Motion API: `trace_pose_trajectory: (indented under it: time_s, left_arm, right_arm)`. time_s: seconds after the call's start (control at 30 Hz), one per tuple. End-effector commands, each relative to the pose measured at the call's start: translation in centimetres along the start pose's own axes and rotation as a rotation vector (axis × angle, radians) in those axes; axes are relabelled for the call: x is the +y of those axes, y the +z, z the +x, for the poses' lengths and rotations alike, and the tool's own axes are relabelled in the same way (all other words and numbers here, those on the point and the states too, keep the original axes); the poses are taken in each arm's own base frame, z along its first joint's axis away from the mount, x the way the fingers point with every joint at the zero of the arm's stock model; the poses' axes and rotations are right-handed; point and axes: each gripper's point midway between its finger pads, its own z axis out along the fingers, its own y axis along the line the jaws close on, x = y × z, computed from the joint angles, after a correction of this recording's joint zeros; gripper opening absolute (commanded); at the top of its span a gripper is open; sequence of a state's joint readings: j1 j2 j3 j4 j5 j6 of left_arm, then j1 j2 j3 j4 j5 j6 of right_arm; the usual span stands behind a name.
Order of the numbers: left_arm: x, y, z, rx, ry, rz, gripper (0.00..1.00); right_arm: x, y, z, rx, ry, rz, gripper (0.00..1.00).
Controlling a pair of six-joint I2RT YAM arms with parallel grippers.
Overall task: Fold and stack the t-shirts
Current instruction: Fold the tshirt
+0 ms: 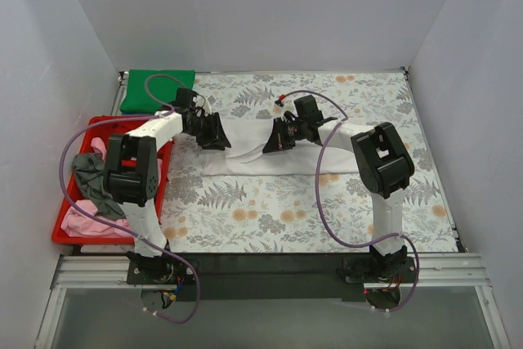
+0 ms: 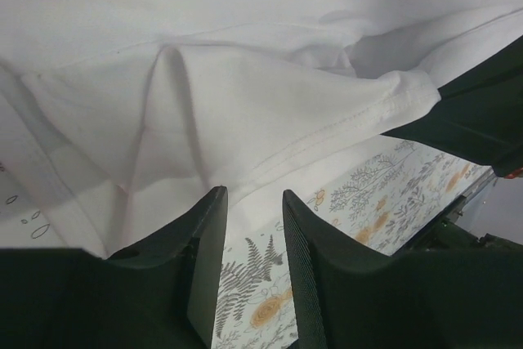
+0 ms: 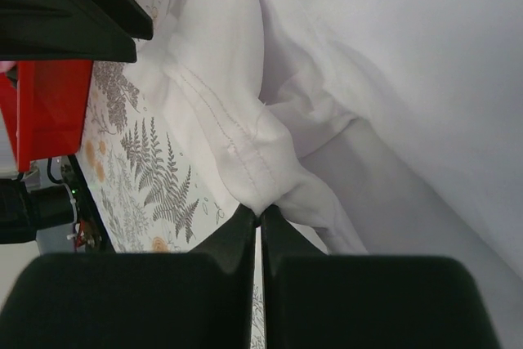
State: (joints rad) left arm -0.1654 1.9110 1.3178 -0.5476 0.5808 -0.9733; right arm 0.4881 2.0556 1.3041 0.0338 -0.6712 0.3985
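A large white t-shirt (image 1: 282,159) lies in a long, partly folded band across the middle of the table. My left gripper (image 1: 216,135) is at its left end, open, with the hem (image 2: 327,132) just beyond the fingertips and nothing between the jaws (image 2: 253,194). My right gripper (image 1: 272,140) is over the middle of the shirt, shut on a bunched fold of its stitched hem (image 3: 260,212). A folded green t-shirt (image 1: 157,90) lies at the back left. A grey t-shirt (image 1: 94,177) and a pink one (image 1: 88,222) lie crumpled in the red bin. No red t-shirt shows.
The red plastic bin (image 1: 67,202) stands along the table's left edge, beside my left arm. The grey floral cloth (image 1: 286,210) covers the table. White walls close in the left, back and right sides. The right arm's dark body (image 2: 482,112) shows close by in the left wrist view.
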Motion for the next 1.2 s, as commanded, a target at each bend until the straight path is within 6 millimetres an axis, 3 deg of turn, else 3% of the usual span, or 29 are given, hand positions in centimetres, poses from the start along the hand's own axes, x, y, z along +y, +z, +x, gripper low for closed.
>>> trace_pose_trajectory:
  time_s: [0.0, 0.13, 0.2, 0.23, 0.37, 0.57, 0.67, 0.87, 0.97, 1.17]
  left_arm:
    - [1.4, -1.2, -0.1, -0.013, -0.01, -0.047, 0.34]
    - [1.4, -2.1, 0.5, -0.027, -0.012, -0.009, 0.37]
    - [0.3, -3.3, 0.2, -0.061, -0.002, 0.066, 0.36]
    - [-0.8, -3.6, 1.2, -0.046, 0.005, 0.142, 0.37]
    - [-3.5, -4.7, 2.0, -0.071, 0.06, 0.296, 0.37]
    - [-4.4, -4.0, 2.4, -0.165, 0.134, 0.239, 0.36]
    - [-5.2, -2.2, 3.4, -0.145, 0.145, 0.199, 0.31]
    - [-4.6, 0.7, 4.7, -0.105, 0.132, 0.12, 0.22]
    - [-3.9, 1.4, 4.3, -0.113, 0.117, 0.086, 0.18]
    - [-1.2, 3.1, 3.6, -0.107, 0.089, -0.028, 0.11]
  right_arm:
    - [1.7, -0.1, -2.2, -0.05, -0.031, -0.063, 0.01]
    - [1.5, -0.1, -2.5, -0.056, 0.025, -0.086, 0.01]
    - [1.4, 0.2, -2.5, -0.054, 0.042, -0.092, 0.01]
    - [1.5, 0.2, -2.7, -0.062, 0.041, -0.108, 0.01]
    - [1.4, 0.5, -2.6, -0.062, 0.119, -0.134, 0.01]
    - [0.0, -0.4, -2.5, -0.097, 0.172, -0.074, 0.12]
    - [-1.0, -0.5, -2.3, -0.112, 0.204, -0.037, 0.18]
    - [-2.2, -0.3, -1.9, -0.127, 0.241, 0.019, 0.28]
    - [-2.1, -0.4, -2.0, -0.128, 0.224, 0.012, 0.32]
    - [1.1, -2.3, -3.3, -0.152, 0.044, -0.069, 0.38]
